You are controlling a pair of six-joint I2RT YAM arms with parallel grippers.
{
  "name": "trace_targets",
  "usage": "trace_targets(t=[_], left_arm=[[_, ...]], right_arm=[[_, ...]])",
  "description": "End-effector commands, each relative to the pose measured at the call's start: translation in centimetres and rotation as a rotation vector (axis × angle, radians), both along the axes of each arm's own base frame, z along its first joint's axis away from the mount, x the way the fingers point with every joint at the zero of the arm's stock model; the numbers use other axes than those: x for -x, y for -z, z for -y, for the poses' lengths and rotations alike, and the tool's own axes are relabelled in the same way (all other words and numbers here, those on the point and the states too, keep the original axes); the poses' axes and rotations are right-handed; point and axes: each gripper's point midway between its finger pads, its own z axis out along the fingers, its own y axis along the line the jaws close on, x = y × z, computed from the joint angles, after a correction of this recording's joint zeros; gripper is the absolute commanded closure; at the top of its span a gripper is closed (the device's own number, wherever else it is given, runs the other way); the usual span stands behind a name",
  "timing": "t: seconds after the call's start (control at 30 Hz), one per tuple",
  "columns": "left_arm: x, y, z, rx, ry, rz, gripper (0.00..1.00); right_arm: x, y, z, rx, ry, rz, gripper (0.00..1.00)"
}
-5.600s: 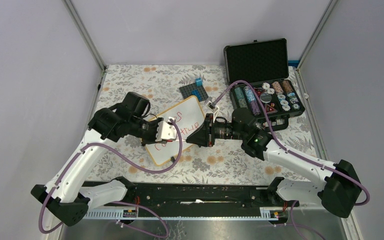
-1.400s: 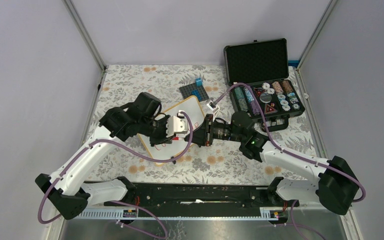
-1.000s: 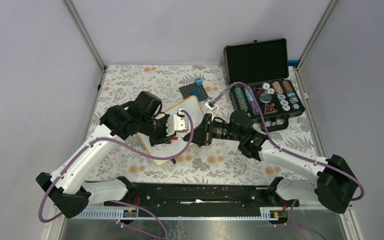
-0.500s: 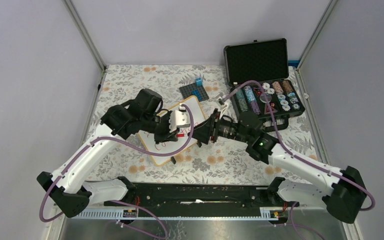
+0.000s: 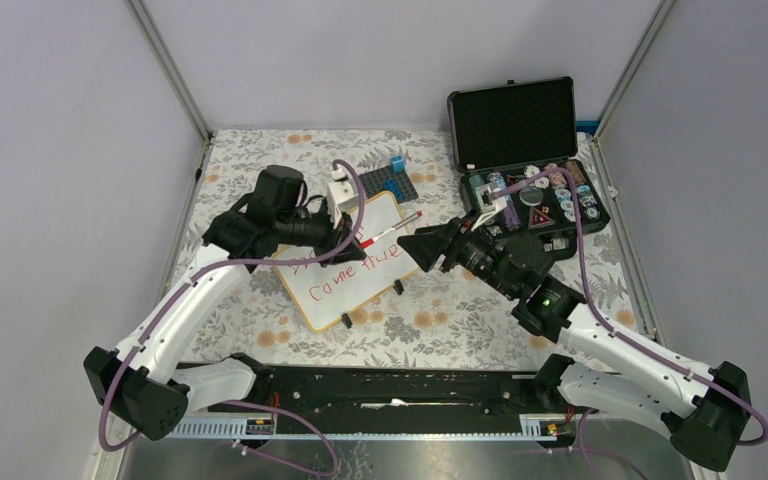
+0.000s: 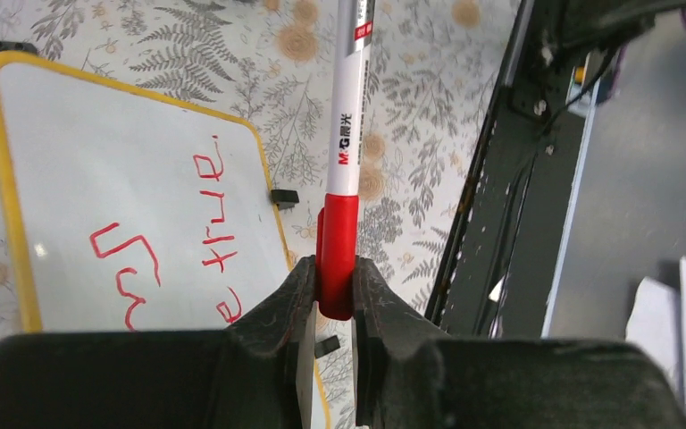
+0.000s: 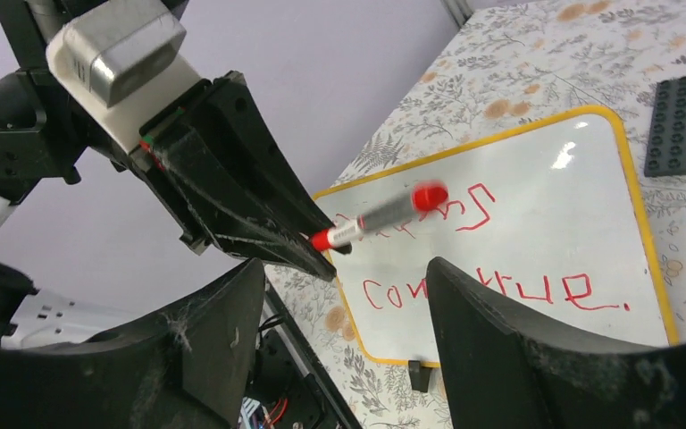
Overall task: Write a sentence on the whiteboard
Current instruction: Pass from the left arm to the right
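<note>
- Whiteboard (image 5: 332,305): on the floral mat (image 5: 260,160), skewed, left of centre.
- Sentence (image 5: 358,272): red, two lines; the top line is scribbled, "Come true" sits below.
- Left gripper (image 5: 350,245): above the board's upper half, clamped on the red end of a marker (image 5: 392,228), whose barrel points to 2 o'clock.
- Right gripper (image 5: 415,252): at the board's 3 o'clock edge, jaws spread wide, holding nothing, apart from the marker.
- Baseplate (image 5: 385,183): at 12 o'clock of the board.
- Case (image 5: 520,120): at 2 o'clock, lid up.

One whiteboard (image 5: 348,302), one red marker (image 5: 392,228), one dark studded baseplate (image 5: 388,186), a few blue bricks (image 5: 397,163), one open poker-chip case (image 5: 512,120).
</note>
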Motion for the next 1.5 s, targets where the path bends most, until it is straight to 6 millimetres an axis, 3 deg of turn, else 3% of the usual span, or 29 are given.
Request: trace_targets(t=[0.0, 0.3, 0.67, 1.13, 1.47], left_arm=[[-0.9, -3.8, 1.1, 0.203, -0.045, -0.043, 1.00], [-0.6, -4.5, 1.8, 0.316, -0.054, -0.133, 1.00], [-0.4, -4.3, 2.6, 0.375, -0.036, -0.217, 1.00], [0.0, -4.1, 2.7, 0.425, -0.008, -0.285, 1.00], [0.2, -3.6, 2.7, 0.423, -0.001, -0.299, 1.00]], right_arm=[[-1.9, -1.0, 0.7, -0.070, 0.111, -0.016, 0.28], [-3.6, -0.8, -0.2, -0.125, 0.154, -0.063, 0.36], [-3.3, -1.9, -2.1, -0.144, 0.106, -0.027, 0.37], [-3.3, -2.6, -1.7, -0.167, 0.131, 0.001, 0.41], [-3.5, -2.9, -2.6, -0.191, 0.120, 0.004, 0.47]])
